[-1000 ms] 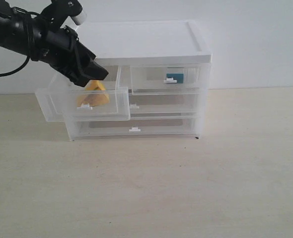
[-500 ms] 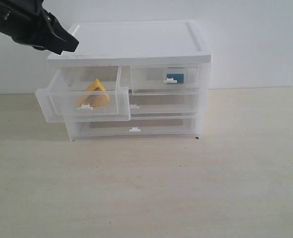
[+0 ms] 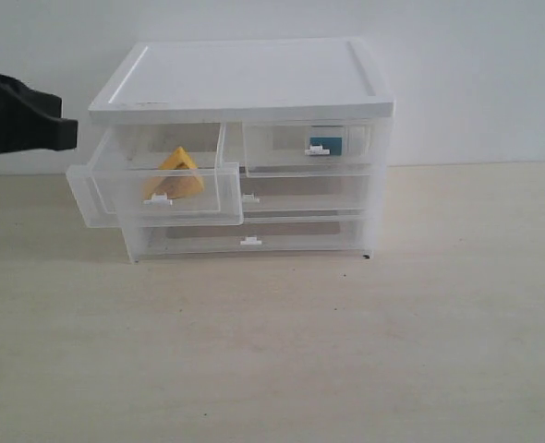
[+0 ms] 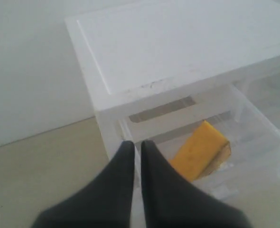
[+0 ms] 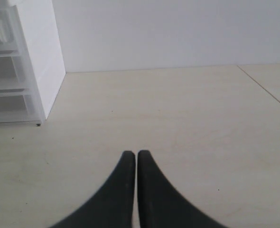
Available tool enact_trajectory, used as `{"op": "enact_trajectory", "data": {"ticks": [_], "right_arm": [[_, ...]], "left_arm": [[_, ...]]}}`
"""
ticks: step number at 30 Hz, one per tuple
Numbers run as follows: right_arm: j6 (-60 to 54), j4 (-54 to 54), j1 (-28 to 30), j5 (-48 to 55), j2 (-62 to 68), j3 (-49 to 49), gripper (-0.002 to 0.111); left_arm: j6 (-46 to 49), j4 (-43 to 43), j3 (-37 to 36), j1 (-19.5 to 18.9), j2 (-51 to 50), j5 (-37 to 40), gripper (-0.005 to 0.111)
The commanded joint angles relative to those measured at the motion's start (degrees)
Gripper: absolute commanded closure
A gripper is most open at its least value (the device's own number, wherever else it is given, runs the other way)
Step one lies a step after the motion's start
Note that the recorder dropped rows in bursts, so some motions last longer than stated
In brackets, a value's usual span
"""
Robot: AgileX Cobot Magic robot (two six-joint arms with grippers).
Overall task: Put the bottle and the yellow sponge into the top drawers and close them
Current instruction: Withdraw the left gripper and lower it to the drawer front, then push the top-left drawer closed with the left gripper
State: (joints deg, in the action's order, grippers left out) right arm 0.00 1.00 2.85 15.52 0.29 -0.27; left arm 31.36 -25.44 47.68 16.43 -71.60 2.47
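Left arm has backed off from above the open drawer to the far left of the exterior view, now clear of the cabinet and level with its top edge.

Status:
- yellow sponge is inside the top left drawer, tilted on an edge with one corner up, not lying flat
- that drawer is pulled well out
- bottle sits in the top right drawer, which looks pushed home (teal body shows through the front)
- left jaws: narrow, just a slit between the tips, holding nothing
- right jaws: tips almost touching, empty, over bare tabletop off the cabinet's right side

So what's left, as I read it, is closing the left drawer.

Risks:
- a push off-centre on the front, away from the small white tab, could skew the drawer in its slot and bind it
- the cabinet looks light (thin clear plastic) and nothing braces it, so a hard shove may slide the whole unit back instead of seating the drawer
- the sponge's raised corner might snag the frame going in; can't tell whether it clears the opening
- closed tips coming in high could ride over the front rim into the drawer
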Motion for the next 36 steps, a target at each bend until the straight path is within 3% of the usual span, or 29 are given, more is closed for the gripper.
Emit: {"op": "enact_trajectory", "data": {"ticks": [1, 5, 7, 10, 15, 19, 24, 29, 36], "right_arm": [[0.0, -0.02, -0.19, -0.5, -0.29, 0.27, 0.108], [0.0, -0.02, -0.19, -0.5, -0.29, 0.27, 0.108], [0.0, -0.02, -0.19, -0.5, -0.29, 0.27, 0.108], [0.0, -0.02, -0.19, -0.5, -0.29, 0.27, 0.108], [0.0, -0.02, -0.19, -0.5, -0.29, 0.27, 0.108], [0.0, -0.02, -0.19, -0.5, -0.29, 0.27, 0.108], [0.0, -0.02, -0.19, -0.5, -0.29, 0.27, 0.108], [0.0, -0.02, -0.19, -0.5, -0.29, 0.27, 0.108], [0.0, -0.02, -0.19, -0.5, -0.29, 0.27, 0.108]], "left_arm": [[-2.02, -1.63, -8.79, 5.53, 0.67, -15.09, 0.102], [11.26, -18.84, -15.65, 11.26, 0.06, -28.17, 0.102], [17.96, -28.16, -18.54, 16.39, -0.17, -36.08, 0.102], [17.01, -30.77, -21.09, 22.11, -0.67, -42.14, 0.102], [14.77, -32.17, -21.79, 27.46, -4.64, -46.28, 0.102], [8.46, -32.4, -21.79, 31.13, -11.25, -54.18, 0.102], [-1.9, -28.83, -21.59, 32.03, -18.96, -61.34, 0.102], [-2.44, -24.57, -17.9, 32.03, -21.85, -63.29, 0.102], [-1.26, -25.21, -10.71, 32.03, -27.71, -63.81, 0.102]]}}
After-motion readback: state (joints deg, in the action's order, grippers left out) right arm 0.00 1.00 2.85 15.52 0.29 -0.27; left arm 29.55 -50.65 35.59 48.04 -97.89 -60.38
